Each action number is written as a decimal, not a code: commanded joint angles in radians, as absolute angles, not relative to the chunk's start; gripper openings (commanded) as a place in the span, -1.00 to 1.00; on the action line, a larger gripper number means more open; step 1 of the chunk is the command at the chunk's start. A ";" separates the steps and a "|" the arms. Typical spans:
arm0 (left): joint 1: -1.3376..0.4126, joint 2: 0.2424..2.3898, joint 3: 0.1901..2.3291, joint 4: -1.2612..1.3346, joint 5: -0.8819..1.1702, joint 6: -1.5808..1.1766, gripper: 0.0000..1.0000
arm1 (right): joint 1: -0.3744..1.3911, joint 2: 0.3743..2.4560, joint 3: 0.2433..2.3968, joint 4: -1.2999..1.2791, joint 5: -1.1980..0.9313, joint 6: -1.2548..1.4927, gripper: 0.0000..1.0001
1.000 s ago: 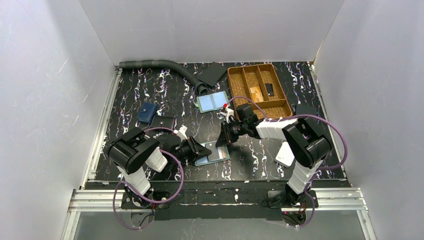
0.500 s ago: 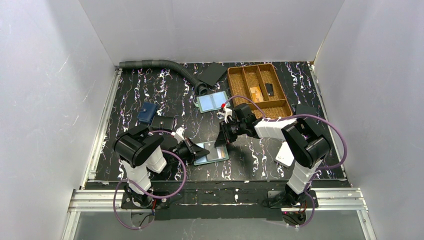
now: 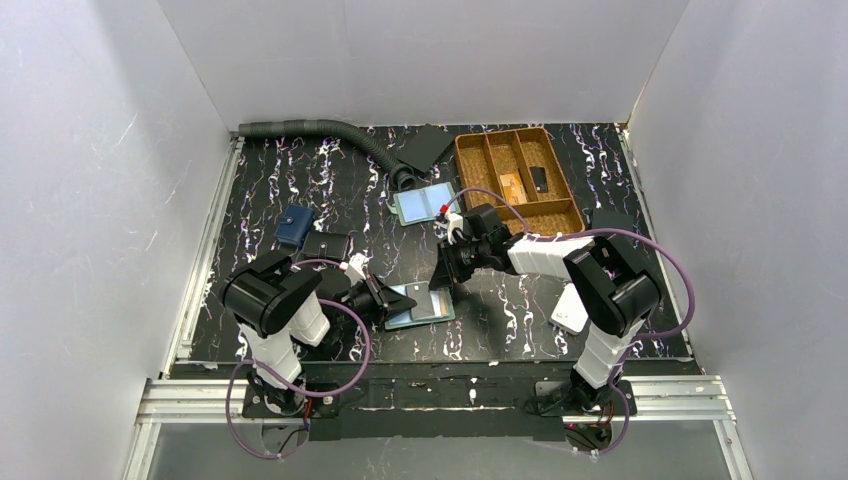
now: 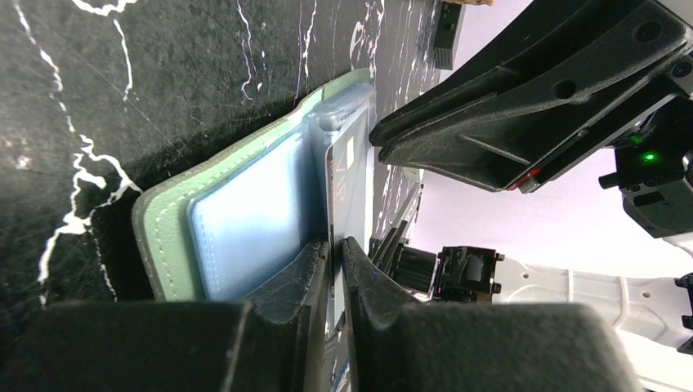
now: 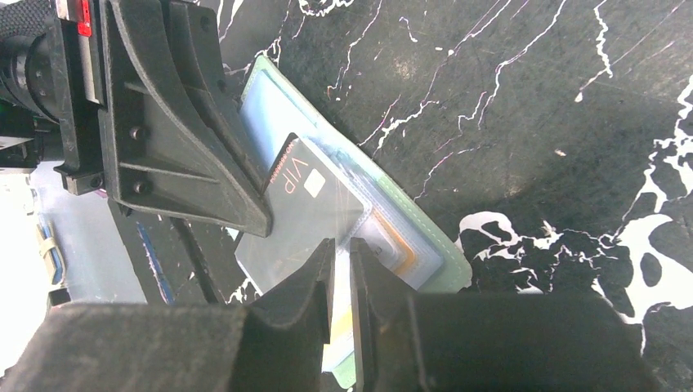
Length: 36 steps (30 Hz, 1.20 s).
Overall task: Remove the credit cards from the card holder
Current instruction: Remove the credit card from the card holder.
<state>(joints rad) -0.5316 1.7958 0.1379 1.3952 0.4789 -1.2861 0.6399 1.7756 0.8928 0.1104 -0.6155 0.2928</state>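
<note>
The card holder (image 3: 428,306) lies open on the black mat between my arms, green-edged (image 4: 163,237) with a blue panel and an orange one (image 5: 396,245). My left gripper (image 3: 388,300) is shut on a dark grey credit card (image 5: 306,184) marked VIP. The card stands edge-on between its fingertips (image 4: 336,243) and is partly out of the sleeve. My right gripper (image 3: 443,280) is shut on the holder's clear sleeve edge (image 5: 342,245), close beside the left gripper's finger (image 5: 180,139). Other cards show only faintly inside the sleeves.
A second holder with pale-blue panels (image 3: 424,204) lies behind. A woven tray (image 3: 463,165) stands at the back right. A blue pouch (image 3: 295,226) and a black wallet (image 3: 325,245) lie to the left. A grey hose (image 3: 310,128) runs along the back. A white object (image 3: 570,308) lies by the right arm.
My left gripper has stayed in much the same place at the holder, with the card no further out to be seen. The holder has shifted slightly left, and the right gripper has stayed on it.
</note>
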 commanded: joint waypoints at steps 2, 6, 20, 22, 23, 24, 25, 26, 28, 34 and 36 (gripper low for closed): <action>-0.525 1.796 0.139 1.403 0.542 -1.262 -0.76 | 0.632 1.803 0.885 0.016 -0.490 0.231 -0.57; -0.524 1.801 0.135 1.406 0.551 -1.264 -0.64 | 0.632 1.802 0.886 0.015 -0.492 0.229 -0.57; -0.516 1.802 0.117 1.413 0.539 -1.270 -0.95 | 0.632 1.802 0.887 0.015 -0.497 0.227 -0.57; -0.515 1.802 0.115 1.415 0.544 -1.270 -0.94 | 0.632 1.802 0.887 0.015 -0.497 0.227 -0.57; -0.514 1.802 0.115 1.417 0.547 -1.270 -0.94 | 0.632 1.802 0.886 0.014 -0.497 0.227 -0.57; -0.514 1.802 0.115 1.418 0.550 -1.270 -0.92 | 0.632 1.802 0.887 0.014 -0.497 0.226 -0.57; -0.513 1.802 0.115 1.419 0.551 -1.270 -0.90 | 0.632 1.802 0.887 0.014 -0.498 0.226 -0.57; -0.513 1.801 0.115 1.419 0.554 -1.271 -0.84 | 0.632 1.802 0.887 0.014 -0.497 0.226 -0.57; -0.511 1.801 0.115 1.420 0.555 -1.270 -0.73 | 0.631 1.802 0.887 0.014 -0.497 0.225 -0.57; -0.504 1.802 0.109 1.422 0.558 -1.271 -0.88 | 0.632 1.801 0.888 0.014 -0.497 0.225 -0.57; -0.501 1.801 0.107 1.423 0.559 -1.270 -0.97 | 0.632 1.801 0.887 0.014 -0.497 0.224 -0.57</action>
